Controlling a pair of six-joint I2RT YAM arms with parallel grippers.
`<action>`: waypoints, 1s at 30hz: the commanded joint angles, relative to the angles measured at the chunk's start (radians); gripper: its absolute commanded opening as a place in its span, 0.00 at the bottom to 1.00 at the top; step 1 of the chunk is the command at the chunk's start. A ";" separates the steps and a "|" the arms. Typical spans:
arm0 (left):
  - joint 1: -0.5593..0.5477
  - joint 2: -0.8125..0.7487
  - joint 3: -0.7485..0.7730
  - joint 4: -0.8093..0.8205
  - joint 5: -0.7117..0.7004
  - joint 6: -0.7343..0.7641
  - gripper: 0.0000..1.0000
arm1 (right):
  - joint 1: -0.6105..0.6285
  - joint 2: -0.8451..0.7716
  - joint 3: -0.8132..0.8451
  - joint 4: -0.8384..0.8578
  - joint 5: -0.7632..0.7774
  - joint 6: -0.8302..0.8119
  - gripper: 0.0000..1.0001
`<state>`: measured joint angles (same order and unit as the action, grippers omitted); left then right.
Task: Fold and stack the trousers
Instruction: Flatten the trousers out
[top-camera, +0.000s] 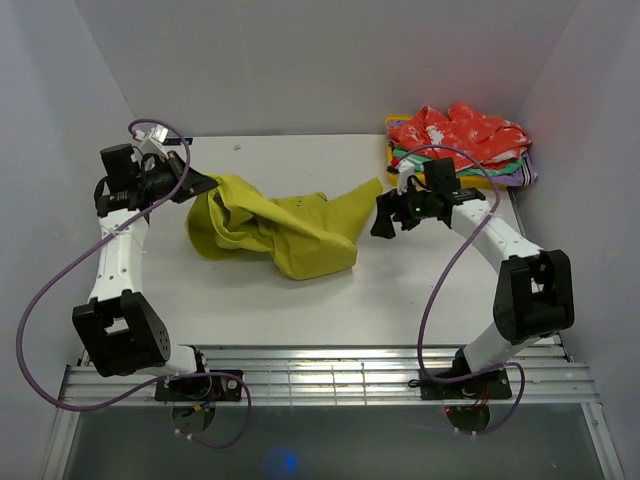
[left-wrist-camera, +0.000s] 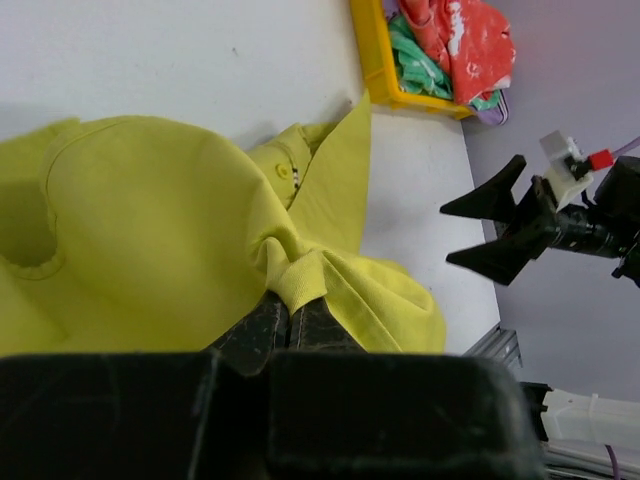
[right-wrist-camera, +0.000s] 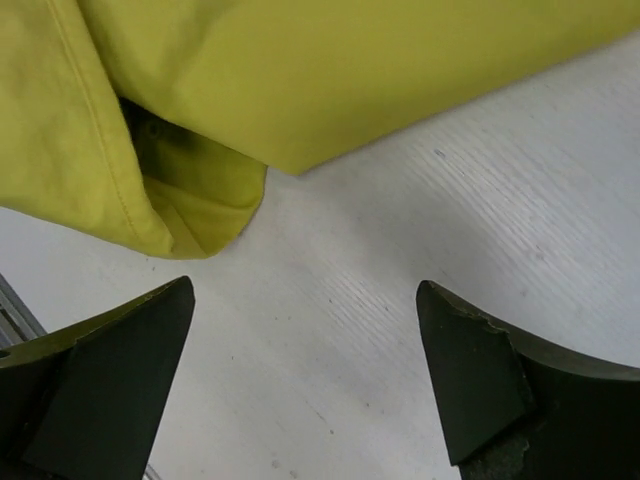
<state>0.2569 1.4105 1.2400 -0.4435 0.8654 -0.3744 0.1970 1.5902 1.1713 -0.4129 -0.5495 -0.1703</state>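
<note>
The mustard yellow-green trousers (top-camera: 275, 225) lie crumpled in the middle of the table, one corner pointing toward the right arm. My left gripper (top-camera: 203, 186) is shut on a bunched fold at the trousers' left end; in the left wrist view the fingertips (left-wrist-camera: 290, 315) pinch the cloth (left-wrist-camera: 150, 230). My right gripper (top-camera: 383, 214) is open and empty, just right of the trousers' right corner. In the right wrist view it (right-wrist-camera: 305, 370) hovers over bare table with the trousers' edge (right-wrist-camera: 200, 120) just ahead.
A yellow bin (top-camera: 393, 155) at the back right holds a red patterned garment (top-camera: 460, 135) over green and other cloth. White walls close in the table on three sides. A metal rail (top-camera: 330, 380) runs along the near edge.
</note>
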 joint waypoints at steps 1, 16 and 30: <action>-0.005 -0.047 0.114 -0.001 0.017 0.034 0.00 | 0.154 -0.067 0.005 0.110 0.055 -0.138 0.98; 0.015 -0.016 0.188 -0.029 -0.080 0.083 0.00 | 0.338 0.165 0.203 0.008 -0.168 -0.270 0.28; 0.018 -0.024 0.362 -0.124 -0.287 0.421 0.05 | 0.036 -0.010 0.751 -0.406 0.121 -0.451 0.08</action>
<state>0.2279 1.4284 1.5715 -0.5838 0.6941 -0.1040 0.2863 1.6356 1.8400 -0.6899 -0.5892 -0.5442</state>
